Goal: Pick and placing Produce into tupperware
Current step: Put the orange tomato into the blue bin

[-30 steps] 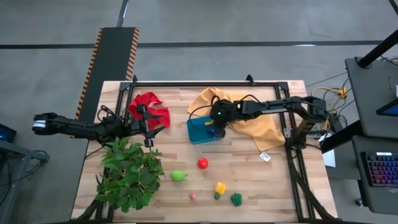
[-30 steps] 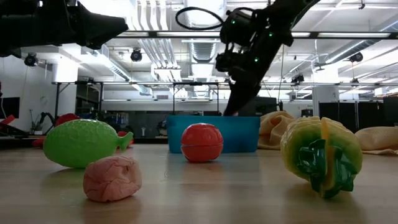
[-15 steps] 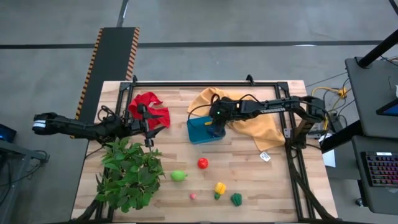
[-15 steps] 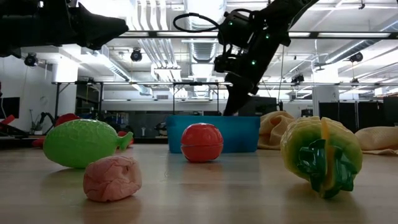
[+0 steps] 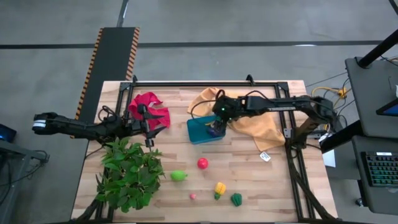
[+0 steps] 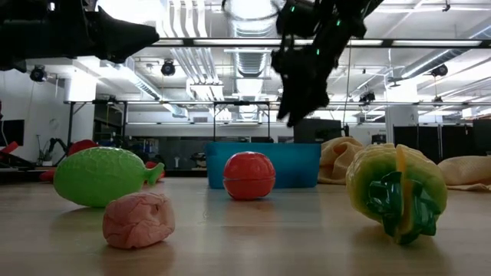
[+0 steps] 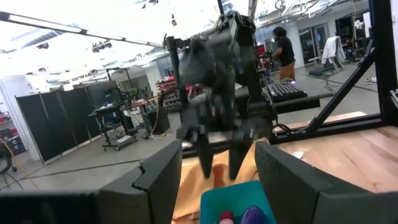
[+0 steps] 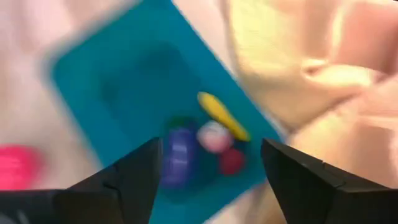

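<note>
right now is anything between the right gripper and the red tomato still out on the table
Nothing visible blocks it. The right gripper hangs open and empty above the tupperware. The red tomato sits on bare table in front of the container, apart from the light green fruit.

Even, diffuse light falls on the desk (image 5: 273, 186) in the high view, with only soft, short shadows beside the small things on it. The low view looks into bright ceiling strip lights (image 6: 192, 42); these burn out to white and leave the arms overhead as dark silhouettes. Its nearest pieces look soft. The left wrist view has a washed-out ceiling and a motion-smeared dark arm. The right wrist view is heavily blurred throughout, the tupperware (image 8: 124, 81) and its contents smeared.
</note>
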